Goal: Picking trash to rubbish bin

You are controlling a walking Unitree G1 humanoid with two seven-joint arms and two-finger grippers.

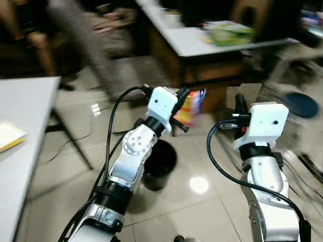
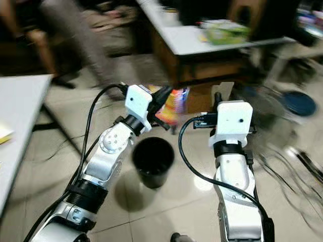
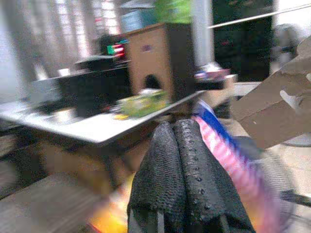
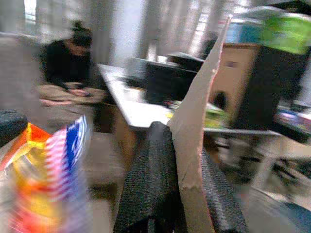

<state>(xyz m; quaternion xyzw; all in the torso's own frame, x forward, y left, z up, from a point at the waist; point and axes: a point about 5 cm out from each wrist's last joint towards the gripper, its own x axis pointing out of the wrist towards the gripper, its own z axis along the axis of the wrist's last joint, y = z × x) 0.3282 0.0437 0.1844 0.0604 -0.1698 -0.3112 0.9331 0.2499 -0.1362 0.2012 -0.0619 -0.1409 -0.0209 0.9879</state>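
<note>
Silver arms fill the near head view: the left gripper pinches a colourful striped plastic snack wrapper beyond the round black rubbish bin on the tiled floor, so releasing now would likely miss. Its wrist view shows the fingers closed together. At the right wrist, the right gripper clamps a brown cardboard scrap, which could slip during blurred motion.

— What sort of place is being shown here?

— An office or workroom is being shown: white desks are being stood on a glossy tiled floor, cables are being trailed across it, dark equipment is being kept on a desktop, and a person is being seated beside one.
</note>
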